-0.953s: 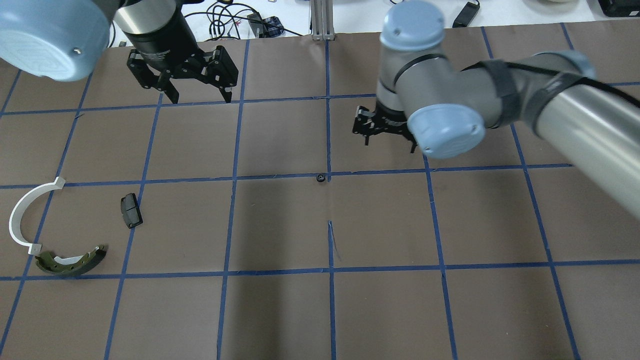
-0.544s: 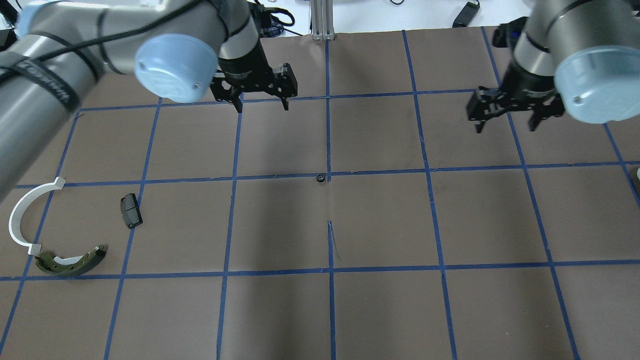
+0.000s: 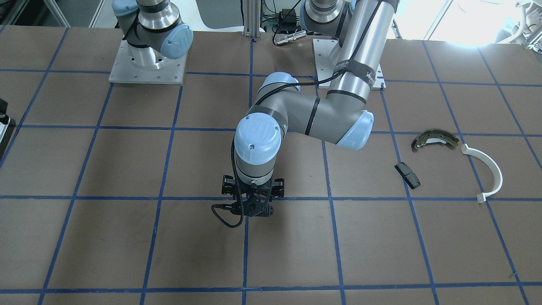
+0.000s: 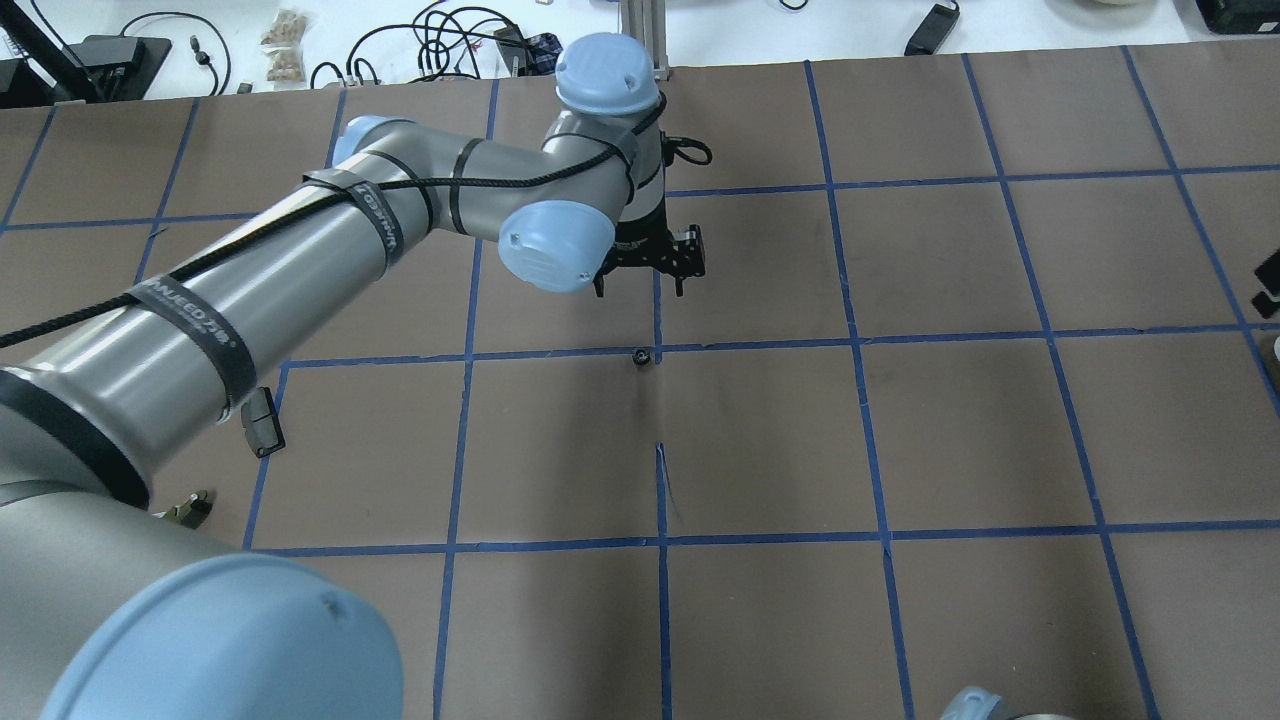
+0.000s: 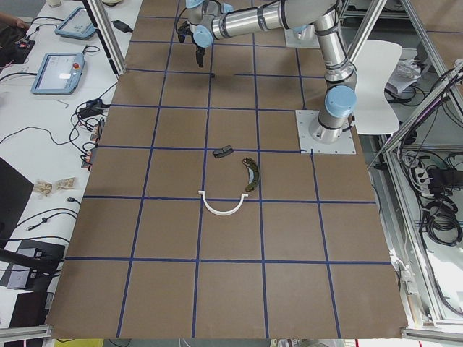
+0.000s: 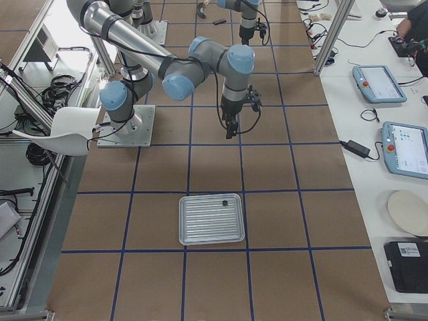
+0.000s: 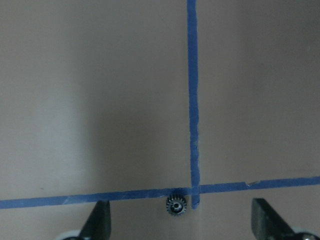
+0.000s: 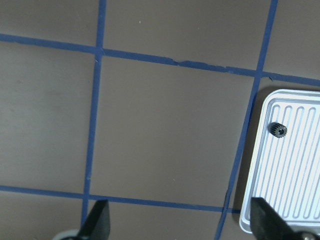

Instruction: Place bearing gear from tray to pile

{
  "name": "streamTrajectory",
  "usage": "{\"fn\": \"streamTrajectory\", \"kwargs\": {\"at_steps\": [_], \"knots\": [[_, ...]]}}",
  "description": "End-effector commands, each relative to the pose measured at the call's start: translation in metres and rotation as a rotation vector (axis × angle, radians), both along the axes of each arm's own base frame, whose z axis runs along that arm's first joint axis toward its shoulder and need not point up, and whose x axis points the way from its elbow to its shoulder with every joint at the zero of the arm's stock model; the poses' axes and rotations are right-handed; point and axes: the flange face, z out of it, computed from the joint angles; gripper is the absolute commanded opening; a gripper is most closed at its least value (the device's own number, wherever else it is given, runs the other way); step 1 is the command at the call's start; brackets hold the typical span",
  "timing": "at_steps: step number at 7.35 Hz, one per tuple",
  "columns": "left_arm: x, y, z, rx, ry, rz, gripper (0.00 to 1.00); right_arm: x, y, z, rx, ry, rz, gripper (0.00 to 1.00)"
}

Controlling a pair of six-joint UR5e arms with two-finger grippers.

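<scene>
A small dark bearing gear (image 4: pixel 640 356) lies on the table at a blue tape crossing. My left gripper (image 4: pixel 640 292) hangs just above it, open and empty. In the left wrist view the gear (image 7: pixel 176 205) sits between the fingers (image 7: pixel 99 220). A second gear (image 8: pixel 278 130) lies in the silvery ribbed tray (image 8: pixel 300 210), which also shows in the exterior right view (image 6: pixel 194 231). My right gripper (image 6: pixel 229 130) is open and empty, well off the tray. The pile is the olive brake shoe (image 3: pixel 434 137), the white half-ring (image 3: pixel 491 169) and the black block (image 3: pixel 407 175).
The table is brown paper with a grid of blue tape (image 4: pixel 860 345). The left arm's links (image 4: pixel 300 260) cover most of the pile in the overhead view. Cables and tablets (image 5: pixel 58 72) lie beyond the table's far edge.
My left arm has swung from the back left to the centre, above the gear on the table. My right arm has pulled away to the right, out of the overhead view. The gear has not moved.
</scene>
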Motion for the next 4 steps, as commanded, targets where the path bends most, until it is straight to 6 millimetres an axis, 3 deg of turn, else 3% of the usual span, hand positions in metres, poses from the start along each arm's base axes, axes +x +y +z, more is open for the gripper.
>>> {"fn": "streamTrajectory", "kwargs": {"at_steps": [1,3,4], "knots": [[-0.003,0.019,-0.038,0.011,-0.014,0.012,1.00,-0.092,0.006,-0.057,-0.011,-0.010,0.216,1.00],[-0.001,0.023,-0.048,0.028,-0.026,0.024,0.99,-0.168,0.006,-0.135,-0.038,0.027,0.377,0.98],[0.000,0.024,-0.049,0.031,-0.032,0.048,0.94,-0.177,0.002,-0.166,-0.063,-0.010,0.388,0.96]]}}
